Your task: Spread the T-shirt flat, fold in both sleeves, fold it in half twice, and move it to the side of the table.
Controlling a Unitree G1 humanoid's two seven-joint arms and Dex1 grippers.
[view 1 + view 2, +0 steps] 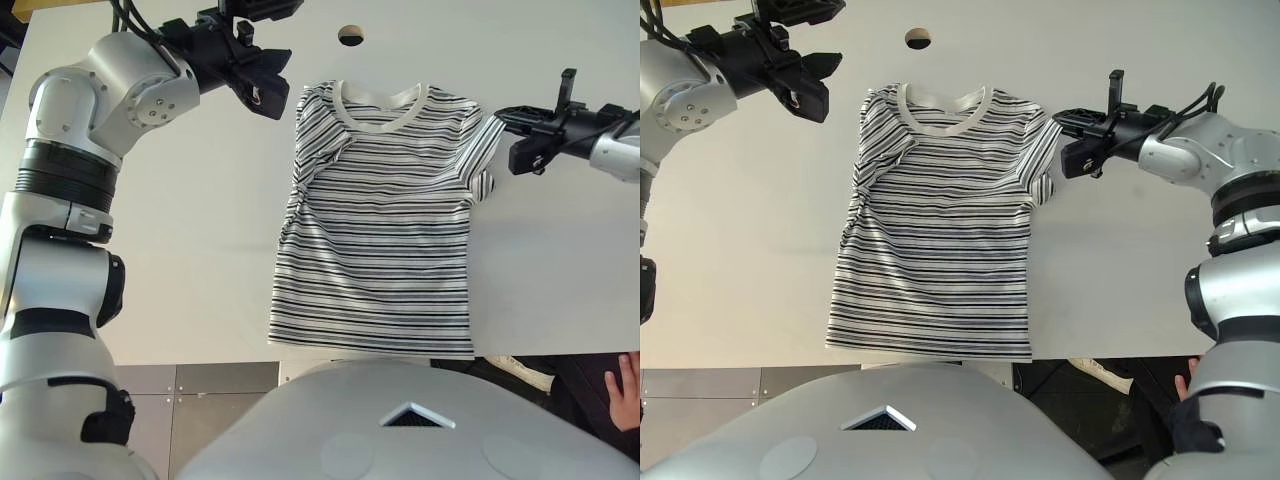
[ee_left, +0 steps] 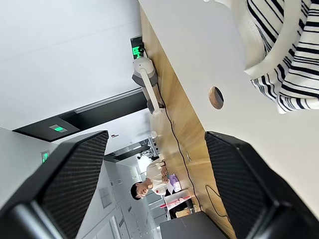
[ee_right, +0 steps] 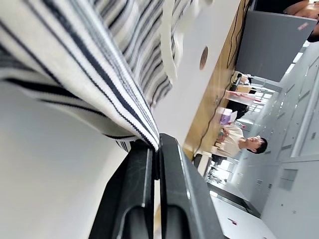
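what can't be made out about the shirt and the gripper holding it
- T-shirt left sleeve: in the eye views it is bunched into the body, so how it lies is unclear.
- Right gripper: in the right wrist view, its shut fingers hide how deep the sleeve sits.
- T-shirt in the left wrist view: the edge cuts it off past the collar.

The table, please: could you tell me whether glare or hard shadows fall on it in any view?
Left eye view: table evenly lit, no glare, no hard shadow beside the T-shirt. Left wrist view: table pale and glare-free too. Right wrist view: greyer under the T-shirt.
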